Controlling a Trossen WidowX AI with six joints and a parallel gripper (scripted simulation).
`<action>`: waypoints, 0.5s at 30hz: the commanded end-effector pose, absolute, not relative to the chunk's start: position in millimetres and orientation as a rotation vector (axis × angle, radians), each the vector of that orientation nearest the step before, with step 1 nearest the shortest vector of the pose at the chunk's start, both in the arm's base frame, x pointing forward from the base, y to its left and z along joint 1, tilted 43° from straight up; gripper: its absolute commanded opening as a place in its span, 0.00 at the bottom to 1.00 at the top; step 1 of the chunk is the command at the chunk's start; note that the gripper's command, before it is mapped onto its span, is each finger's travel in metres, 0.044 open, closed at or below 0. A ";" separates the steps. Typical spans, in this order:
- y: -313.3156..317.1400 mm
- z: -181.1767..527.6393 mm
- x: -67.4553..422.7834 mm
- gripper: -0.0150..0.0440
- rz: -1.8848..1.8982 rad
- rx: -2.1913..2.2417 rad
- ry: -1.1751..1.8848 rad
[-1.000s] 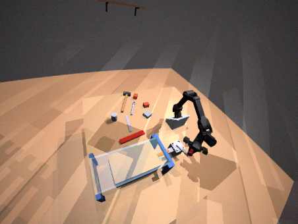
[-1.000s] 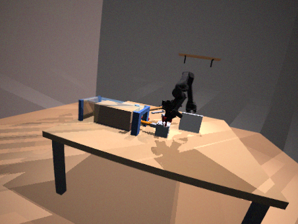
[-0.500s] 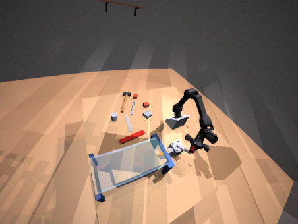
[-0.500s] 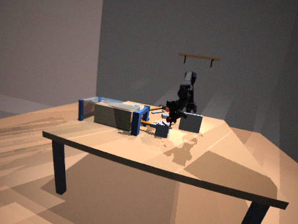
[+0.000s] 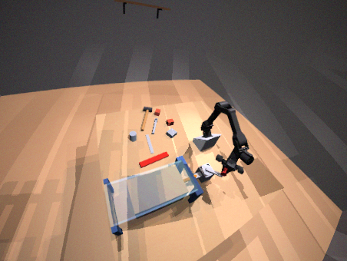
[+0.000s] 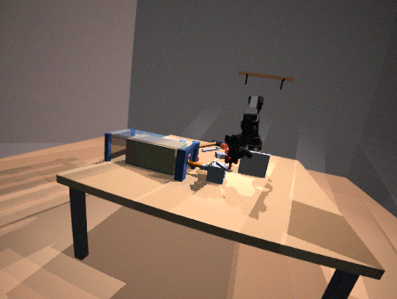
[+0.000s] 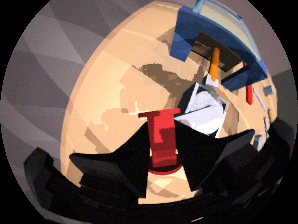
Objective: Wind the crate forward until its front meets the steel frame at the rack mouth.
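My gripper (image 5: pixel 224 171) (image 6: pixel 228 159) (image 7: pixel 158 123) is shut on the red grip (image 5: pixel 224 173) (image 7: pixel 161 137) of the winch handle. The handle's pale arm (image 5: pixel 213 171) runs from the grip to the top of the grey winch (image 5: pixel 203 173) (image 6: pixel 215 172) (image 7: pixel 202 112). An orange strap (image 5: pixel 196 175) (image 6: pixel 195 164) (image 7: pixel 216 60) runs from the winch into the cubby mouth. The crate (image 5: pixel 153 189) (image 6: pixel 149 156) sits flat under the clear panels, its front close behind the blue frame posts (image 5: pixel 195 193) (image 6: pixel 181 164) (image 7: pixel 193 30). I cannot tell whether it touches them.
Beyond the cubby lie a red bar (image 5: pixel 153 159), two grey bars (image 5: pixel 149 143) (image 5: pixel 154 126), a hammer (image 5: pixel 145 117), a grey cylinder (image 5: pixel 133 136), two red blocks (image 5: pixel 156 111) (image 5: pixel 170 122) and a grey block (image 5: pixel 171 133). The arm's base (image 5: pixel 207 142) (image 6: pixel 254 164) stands behind the winch.
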State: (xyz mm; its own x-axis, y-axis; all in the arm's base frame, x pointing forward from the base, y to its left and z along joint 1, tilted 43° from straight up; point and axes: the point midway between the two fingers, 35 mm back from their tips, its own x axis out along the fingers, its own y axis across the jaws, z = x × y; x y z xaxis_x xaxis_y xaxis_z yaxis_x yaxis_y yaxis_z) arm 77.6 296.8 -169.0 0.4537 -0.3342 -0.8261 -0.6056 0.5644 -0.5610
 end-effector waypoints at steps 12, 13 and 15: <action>270.0 -155.6 58.4 0.25 0.202 -1.044 1.160; 268.6 -154.5 57.7 0.25 0.202 -1.044 1.160; 266.4 -152.9 56.8 0.25 0.202 -1.045 1.160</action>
